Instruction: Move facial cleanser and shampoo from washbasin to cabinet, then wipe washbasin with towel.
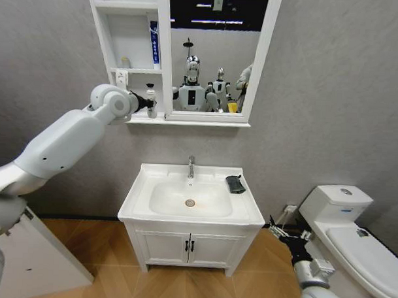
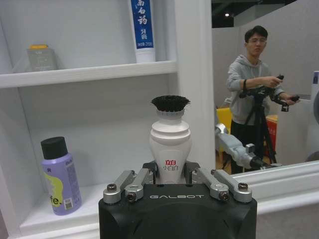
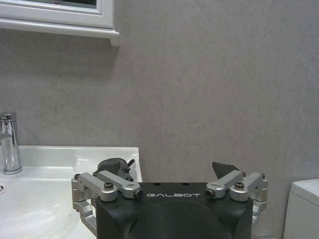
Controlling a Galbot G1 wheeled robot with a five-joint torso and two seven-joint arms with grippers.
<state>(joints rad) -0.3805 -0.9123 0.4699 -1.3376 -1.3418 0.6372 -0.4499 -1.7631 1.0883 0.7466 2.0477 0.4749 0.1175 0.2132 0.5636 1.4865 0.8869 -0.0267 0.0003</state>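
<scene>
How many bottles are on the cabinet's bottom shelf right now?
1. A purple bottle with a black cap stands at the back of the cabinet's bottom shelf. A white brush-capped bottle is still held between the left gripper's fingers. Others may be hidden behind the gripper.

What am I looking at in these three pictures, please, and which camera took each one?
This is a wheeled robot with two arms. The head camera looks down at the washbasin, where a dark towel lies at its back corner. The left arm reaches up to the wall cabinet. Its wrist camera shows the left tool closed around a white bottle with a black bristly top, held at the bottom shelf beside a purple bottle. The right wrist camera shows the right tool open, low beside the washbasin.
</scene>
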